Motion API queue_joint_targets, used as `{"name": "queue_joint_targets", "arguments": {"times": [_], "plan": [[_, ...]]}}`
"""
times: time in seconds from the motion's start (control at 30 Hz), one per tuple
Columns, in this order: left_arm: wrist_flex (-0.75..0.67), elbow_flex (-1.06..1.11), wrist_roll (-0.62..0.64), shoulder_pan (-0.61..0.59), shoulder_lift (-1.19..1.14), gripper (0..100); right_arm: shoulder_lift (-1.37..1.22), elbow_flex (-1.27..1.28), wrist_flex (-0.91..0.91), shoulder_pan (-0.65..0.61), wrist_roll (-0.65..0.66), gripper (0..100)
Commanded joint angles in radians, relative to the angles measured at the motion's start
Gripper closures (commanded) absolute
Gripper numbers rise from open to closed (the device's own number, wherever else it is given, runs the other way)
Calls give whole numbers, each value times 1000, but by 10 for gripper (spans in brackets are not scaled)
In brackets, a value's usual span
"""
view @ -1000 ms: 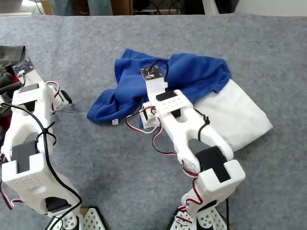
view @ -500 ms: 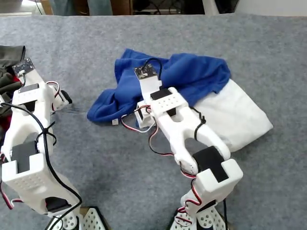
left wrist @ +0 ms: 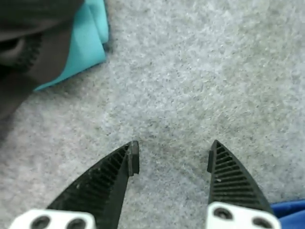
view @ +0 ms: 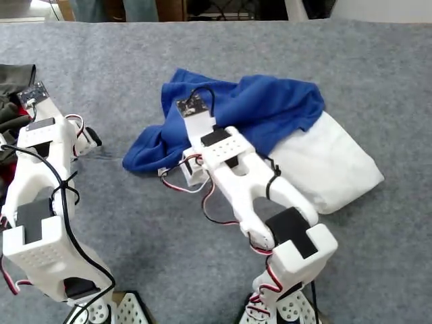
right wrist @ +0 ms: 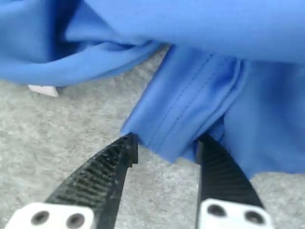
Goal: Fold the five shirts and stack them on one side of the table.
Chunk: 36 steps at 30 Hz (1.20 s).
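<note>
A crumpled blue shirt (view: pixel 256 108) lies mid-table, partly over a white shirt (view: pixel 331 165) to its right. My right arm leans over the blue shirt's near edge. In the right wrist view my right gripper (right wrist: pixel 164 145) is open, low over the table, with a stitched hem of the blue shirt (right wrist: pixel 190 119) between its fingers. My left gripper (left wrist: pixel 172 155) stands open over bare grey cloth, left of the blue shirt, and holds nothing. A teal shirt (left wrist: pixel 88 43) and a black shirt (left wrist: pixel 28 47) lie just beyond it.
Dark shirts (view: pixel 13 101) are piled at the table's left edge beside my left arm. A white tag (right wrist: pixel 43 89) hangs from the blue shirt's near fold. The grey table cover (view: pixel 378 81) lies bare at the far right and along the front.
My right arm has swung left along the blue shirt's near edge. The left arm and the shirts have stayed where they were.
</note>
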State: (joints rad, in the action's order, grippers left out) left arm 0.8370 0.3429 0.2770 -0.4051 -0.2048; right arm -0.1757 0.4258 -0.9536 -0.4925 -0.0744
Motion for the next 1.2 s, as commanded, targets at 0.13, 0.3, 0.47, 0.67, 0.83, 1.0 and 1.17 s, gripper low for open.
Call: {"name": "queue_joint_targets", "arguments": {"times": [0.13,0.3,0.47,0.67,0.83,1.0,1.17], "plan": [[8,-53,-9,12,5,748,2,-38,25,-12,-6,842],[9,-53,-9,12,5,748,2,-38,25,-12,-8,858],[9,-53,-9,12,5,748,2,-42,26,-14,-40,881],[9,-53,-9,12,5,748,4,-39,23,-72,-38,880],[8,-53,-9,12,5,748,4,-41,15,-109,-34,879],[8,-53,-9,12,5,748,12,-42,17,-143,-20,879],[8,-53,-9,12,5,748,4,-56,25,-141,63,878]]}}
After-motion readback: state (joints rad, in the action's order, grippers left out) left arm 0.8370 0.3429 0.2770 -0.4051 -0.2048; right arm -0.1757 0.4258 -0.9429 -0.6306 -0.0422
